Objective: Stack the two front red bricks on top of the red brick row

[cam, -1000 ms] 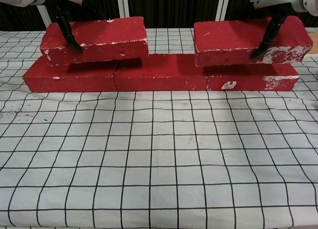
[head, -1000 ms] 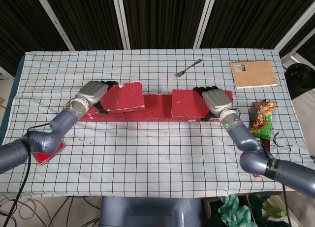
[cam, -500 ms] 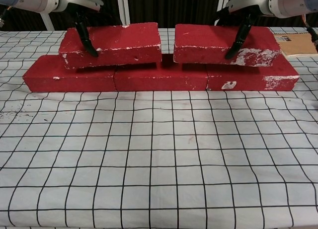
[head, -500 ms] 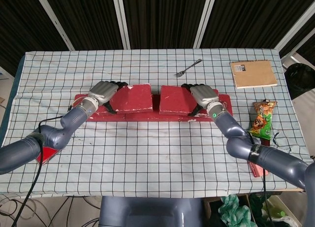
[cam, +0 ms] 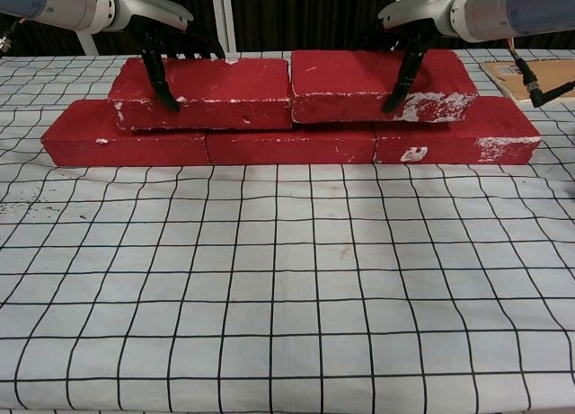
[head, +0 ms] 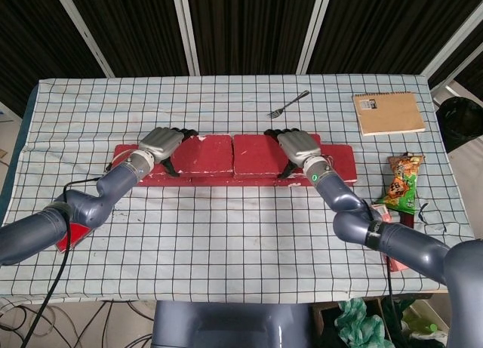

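A row of red bricks [cam: 289, 145] [head: 343, 156] lies across the table's middle. Two more red bricks are above it, end to end and touching. My left hand [head: 161, 143] [cam: 166, 37] grips the left upper brick [head: 205, 154] [cam: 211, 92] at its outer end, thumb down the front face. At the right, my right hand [head: 299, 146] [cam: 415, 23] holds the right upper brick [head: 256, 154] [cam: 355, 83] the same way, fingers over the top and thumb on the front.
A fork [head: 287, 104] lies behind the bricks. A brown notebook [head: 388, 112] sits at the back right, a snack packet [head: 401, 183] at the right edge. A red object [head: 66, 238] shows near the left arm. The checked cloth [cam: 287, 288] in front is bare.
Both hands have slid their bricks inward along the row. The gap between the two upper bricks has closed and they now touch, the right one still held slightly above the row.
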`<state>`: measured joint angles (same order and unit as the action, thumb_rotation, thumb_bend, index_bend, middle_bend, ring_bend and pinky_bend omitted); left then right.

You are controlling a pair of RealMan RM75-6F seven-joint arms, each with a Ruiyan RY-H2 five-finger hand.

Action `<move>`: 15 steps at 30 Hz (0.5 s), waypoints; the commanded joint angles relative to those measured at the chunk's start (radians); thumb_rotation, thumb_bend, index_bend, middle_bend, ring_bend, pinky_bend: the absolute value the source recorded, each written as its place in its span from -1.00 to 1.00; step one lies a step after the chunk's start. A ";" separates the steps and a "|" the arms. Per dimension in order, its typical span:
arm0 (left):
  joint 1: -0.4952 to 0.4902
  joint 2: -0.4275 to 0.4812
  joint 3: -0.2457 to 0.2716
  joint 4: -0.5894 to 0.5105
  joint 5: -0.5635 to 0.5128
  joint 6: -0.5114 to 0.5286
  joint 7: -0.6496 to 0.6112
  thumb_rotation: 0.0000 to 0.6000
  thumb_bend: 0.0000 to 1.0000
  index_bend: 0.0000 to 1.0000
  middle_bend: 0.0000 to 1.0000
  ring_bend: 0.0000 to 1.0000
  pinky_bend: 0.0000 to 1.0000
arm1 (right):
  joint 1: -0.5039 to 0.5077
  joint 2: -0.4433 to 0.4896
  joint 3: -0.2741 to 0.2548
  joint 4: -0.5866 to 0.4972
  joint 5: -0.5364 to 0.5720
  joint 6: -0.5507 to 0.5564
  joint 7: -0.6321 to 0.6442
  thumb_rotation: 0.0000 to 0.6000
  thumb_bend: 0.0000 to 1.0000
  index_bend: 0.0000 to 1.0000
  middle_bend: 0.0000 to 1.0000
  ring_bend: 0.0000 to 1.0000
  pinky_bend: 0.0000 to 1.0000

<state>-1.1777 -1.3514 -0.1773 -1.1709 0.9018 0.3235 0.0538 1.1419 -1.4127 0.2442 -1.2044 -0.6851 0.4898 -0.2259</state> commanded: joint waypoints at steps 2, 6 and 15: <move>-0.003 0.013 -0.001 -0.013 0.004 -0.016 -0.018 1.00 -0.54 -0.63 -0.61 -0.75 -0.47 | 0.009 -0.017 -0.015 0.021 -0.006 0.018 -0.009 1.00 -0.94 -0.63 -0.62 -0.66 -0.70; -0.003 0.022 0.007 -0.014 0.007 -0.017 -0.025 1.00 -0.55 -0.63 -0.61 -0.75 -0.47 | 0.019 -0.033 -0.037 0.046 0.001 0.026 -0.029 1.00 -0.94 -0.63 -0.62 -0.66 -0.70; -0.001 0.021 0.013 -0.009 0.013 -0.006 -0.040 1.00 -0.55 -0.63 -0.62 -0.75 -0.47 | 0.030 -0.044 -0.061 0.067 0.030 0.033 -0.050 1.00 -0.94 -0.63 -0.62 -0.66 -0.70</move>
<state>-1.1784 -1.3294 -0.1644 -1.1798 0.9141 0.3166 0.0147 1.1710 -1.4556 0.1853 -1.1392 -0.6578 0.5229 -0.2743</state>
